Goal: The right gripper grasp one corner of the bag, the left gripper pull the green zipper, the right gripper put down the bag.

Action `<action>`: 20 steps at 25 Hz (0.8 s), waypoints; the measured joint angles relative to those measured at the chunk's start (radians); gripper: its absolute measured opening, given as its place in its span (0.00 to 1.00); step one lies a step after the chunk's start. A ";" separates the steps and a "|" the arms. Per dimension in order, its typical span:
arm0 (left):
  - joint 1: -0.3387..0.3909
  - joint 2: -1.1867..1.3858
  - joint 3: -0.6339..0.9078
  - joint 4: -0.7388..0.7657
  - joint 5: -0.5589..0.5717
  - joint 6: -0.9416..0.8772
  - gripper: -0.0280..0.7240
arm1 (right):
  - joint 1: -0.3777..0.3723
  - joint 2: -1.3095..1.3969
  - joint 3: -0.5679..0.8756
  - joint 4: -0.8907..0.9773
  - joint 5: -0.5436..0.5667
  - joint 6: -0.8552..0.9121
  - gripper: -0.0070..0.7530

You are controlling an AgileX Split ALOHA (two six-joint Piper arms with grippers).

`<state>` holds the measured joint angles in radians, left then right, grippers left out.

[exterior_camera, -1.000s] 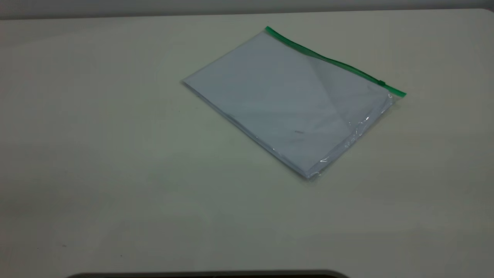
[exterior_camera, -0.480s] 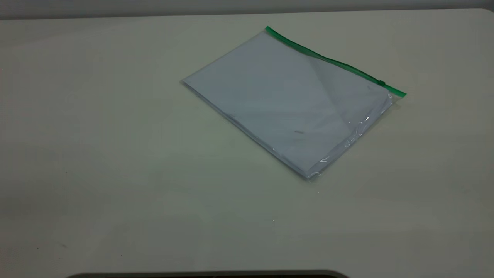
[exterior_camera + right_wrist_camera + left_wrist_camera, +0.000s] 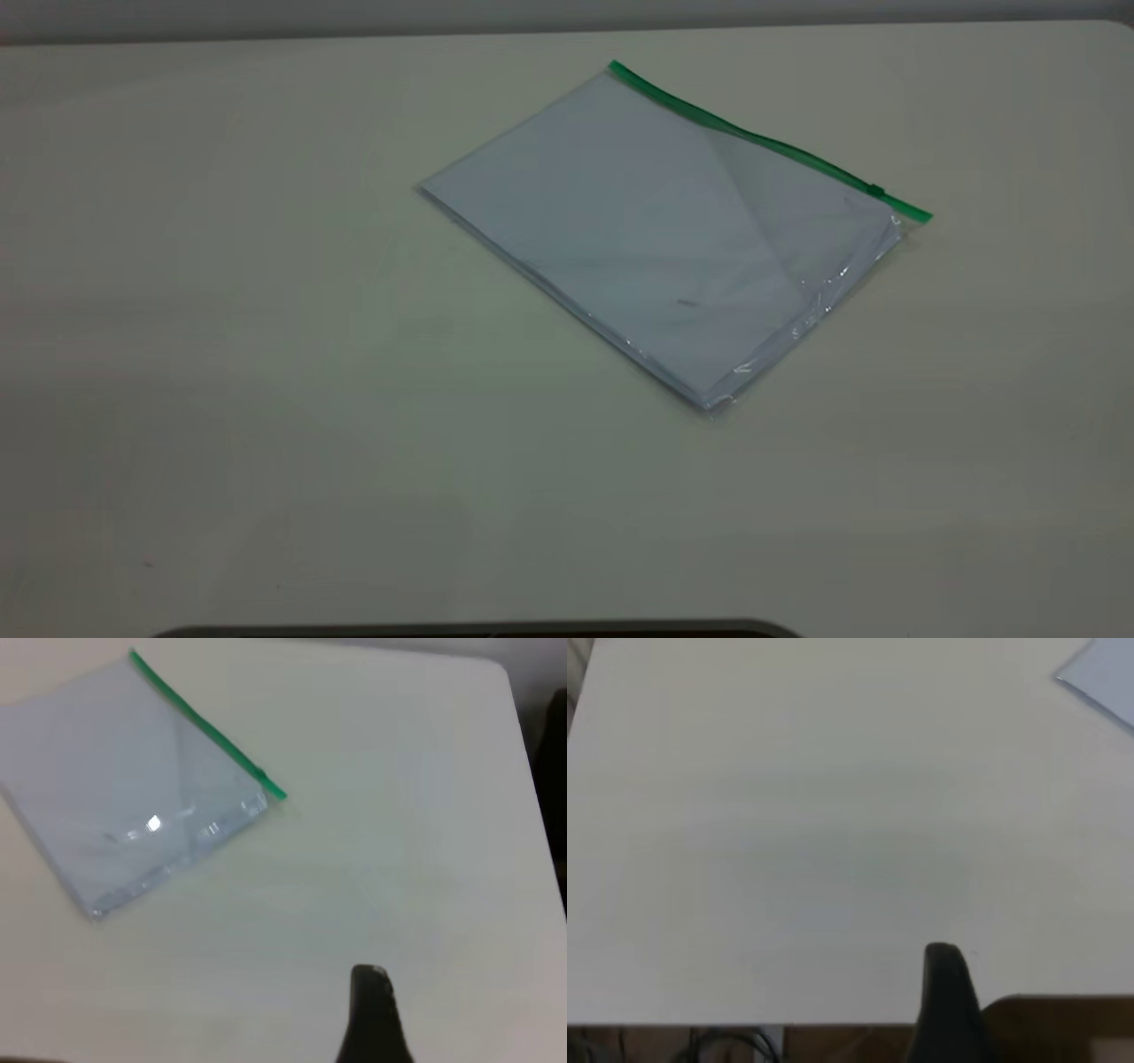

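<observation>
The bag [image 3: 664, 235] is seen lying flat on the pale desk [image 3: 266, 399], turned at an angle toward the far right part of the exterior view, with the green zipper [image 3: 762, 142] running along its far long edge and the small slider tab [image 3: 875, 190] set near that edge's right end. Only one dark finger of the left claw [image 3: 946, 992] and of the right claw [image 3: 372, 1014] is shown in each wrist view, both held over bare desk well apart from the bag, so whether either claw is released or clenched cannot be told.
</observation>
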<state>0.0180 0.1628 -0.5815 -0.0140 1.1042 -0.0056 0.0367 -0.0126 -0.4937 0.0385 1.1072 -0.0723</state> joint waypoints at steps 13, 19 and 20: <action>0.000 0.842 -0.312 -0.020 -0.358 -0.007 0.82 | 0.000 0.583 -0.089 0.126 -0.274 -0.007 0.77; -0.001 1.161 -0.499 -0.069 -0.504 0.028 0.82 | 0.000 0.917 -0.118 0.190 -0.460 -0.039 0.77; -0.002 1.209 -0.531 -0.083 -0.524 0.054 0.82 | 0.000 0.972 -0.124 0.199 -0.499 -0.057 0.77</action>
<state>0.0165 1.3714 -1.1129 -0.0975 0.5800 0.0480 0.0367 0.9595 -0.6181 0.2371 0.6082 -0.1296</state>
